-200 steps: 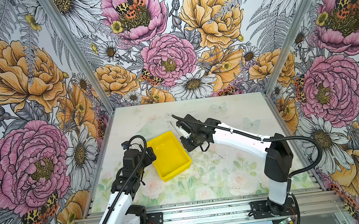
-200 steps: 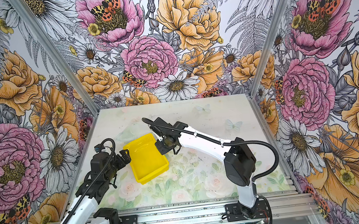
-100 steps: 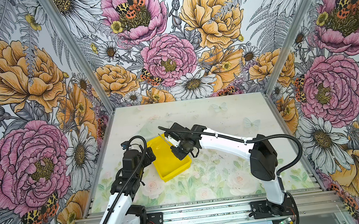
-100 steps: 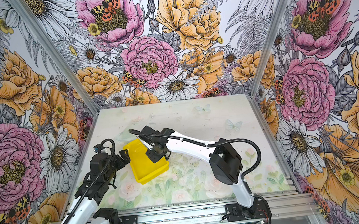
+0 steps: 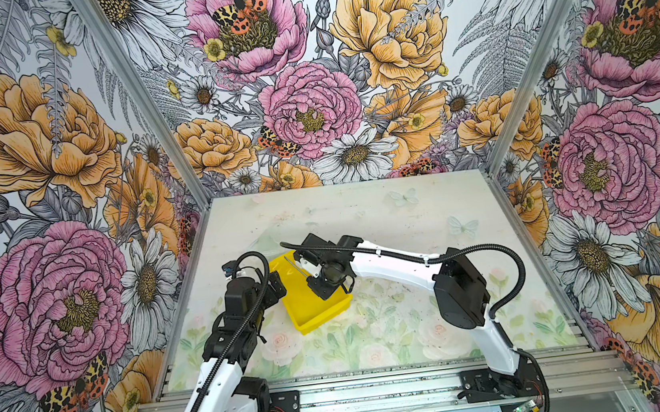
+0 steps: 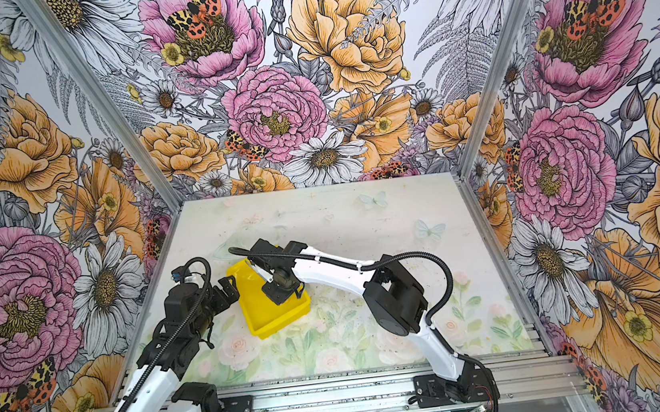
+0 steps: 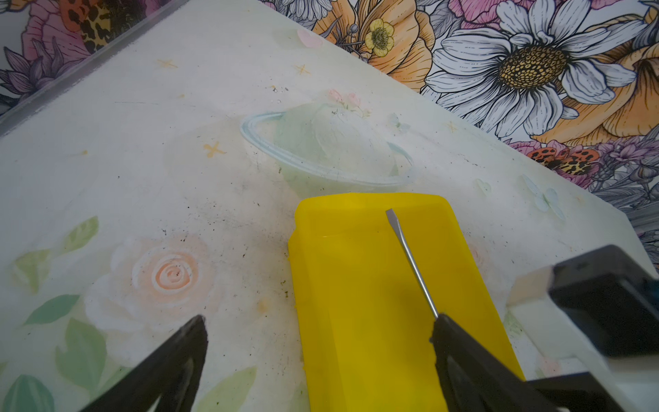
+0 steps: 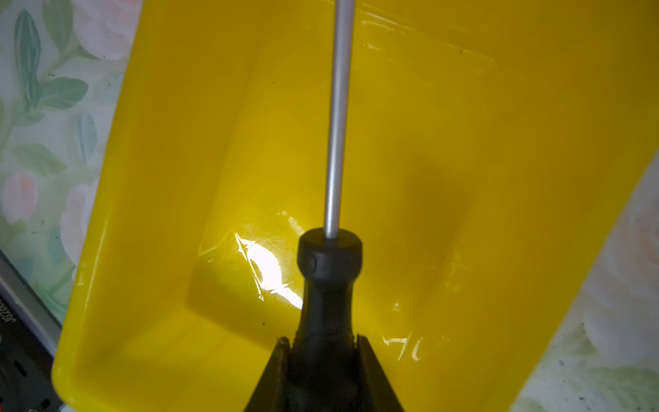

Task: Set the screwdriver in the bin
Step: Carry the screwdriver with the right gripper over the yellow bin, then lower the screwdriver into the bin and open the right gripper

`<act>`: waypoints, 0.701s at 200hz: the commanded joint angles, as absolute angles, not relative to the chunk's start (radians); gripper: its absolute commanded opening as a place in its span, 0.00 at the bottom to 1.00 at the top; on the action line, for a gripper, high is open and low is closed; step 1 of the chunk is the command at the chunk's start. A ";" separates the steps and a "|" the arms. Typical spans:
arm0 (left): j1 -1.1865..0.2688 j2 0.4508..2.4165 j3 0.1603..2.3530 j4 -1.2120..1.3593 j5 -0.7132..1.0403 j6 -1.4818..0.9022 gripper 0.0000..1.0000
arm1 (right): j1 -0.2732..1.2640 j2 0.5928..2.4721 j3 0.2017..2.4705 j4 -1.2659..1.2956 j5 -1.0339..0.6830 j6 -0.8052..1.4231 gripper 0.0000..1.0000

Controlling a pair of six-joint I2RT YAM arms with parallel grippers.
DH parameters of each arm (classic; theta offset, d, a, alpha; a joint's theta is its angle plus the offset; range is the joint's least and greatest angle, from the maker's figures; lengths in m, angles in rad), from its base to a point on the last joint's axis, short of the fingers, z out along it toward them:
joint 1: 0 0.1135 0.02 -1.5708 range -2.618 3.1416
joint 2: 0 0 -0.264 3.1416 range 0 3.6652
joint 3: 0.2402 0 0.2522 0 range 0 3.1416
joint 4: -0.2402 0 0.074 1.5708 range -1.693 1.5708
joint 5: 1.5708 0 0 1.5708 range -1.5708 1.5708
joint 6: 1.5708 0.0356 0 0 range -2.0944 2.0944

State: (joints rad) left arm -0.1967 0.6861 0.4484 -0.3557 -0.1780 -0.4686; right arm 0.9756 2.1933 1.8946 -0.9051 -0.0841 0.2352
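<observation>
The yellow bin (image 5: 310, 309) (image 6: 275, 319) lies left of the table's middle. My right gripper (image 8: 321, 342) (image 5: 309, 274) (image 6: 268, 279) hangs over it, shut on the black handle of the screwdriver (image 8: 330, 271). The silver shaft (image 5: 296, 267) (image 6: 257, 269) (image 7: 410, 257) points out over the bin's far end, above its floor (image 8: 178, 214). My left gripper (image 7: 321, 321) (image 5: 276, 283) (image 6: 228, 288) is open at the bin's left wall (image 7: 296, 285), one finger over the table and one over the bin. Whether it touches the bin I cannot tell.
The floral table mat (image 5: 395, 325) spreads to the right of and in front of the bin. Flowered walls enclose three sides. A metal rail (image 5: 361, 396) runs along the front edge. The right arm's white link (image 5: 393, 265) crosses above the mat.
My right arm has swung left with the screwdriver, from just right of the bin to above it. The left arm and the bin have stayed put.
</observation>
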 commanded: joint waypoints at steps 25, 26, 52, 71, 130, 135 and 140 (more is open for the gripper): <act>-0.217 0.674 0.443 -0.358 -0.201 -0.453 0.99 | 0.975 2.235 1.926 -0.883 -0.083 0.206 0.00; -0.217 0.674 0.443 -0.358 -0.201 -0.453 0.99 | 0.975 2.236 1.926 -0.882 -0.084 0.206 0.00; -0.219 0.676 0.444 -0.359 -0.232 -0.453 0.99 | 0.974 2.253 1.925 -0.877 -0.088 0.202 0.00; -0.219 0.675 0.445 -0.359 -0.232 -0.453 0.99 | 0.971 2.262 1.924 -0.876 -0.088 0.202 0.00; -0.220 0.672 0.440 -0.360 -0.233 -0.458 0.99 | 0.967 2.285 1.926 -0.868 -0.080 0.201 0.00; -0.221 0.672 0.440 -0.361 -0.233 -0.457 0.99 | 0.965 2.286 1.927 -0.867 -0.080 0.201 0.00; -0.220 0.673 0.440 -0.360 -0.233 -0.458 0.99 | 0.966 2.286 1.928 -0.867 -0.080 0.203 0.00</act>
State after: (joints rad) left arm -0.2138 0.6861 0.4484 -0.3557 -0.2104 -0.4686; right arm 0.9737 2.2623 1.8996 -0.8944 -0.0837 0.2146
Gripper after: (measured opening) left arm 0.986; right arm 0.267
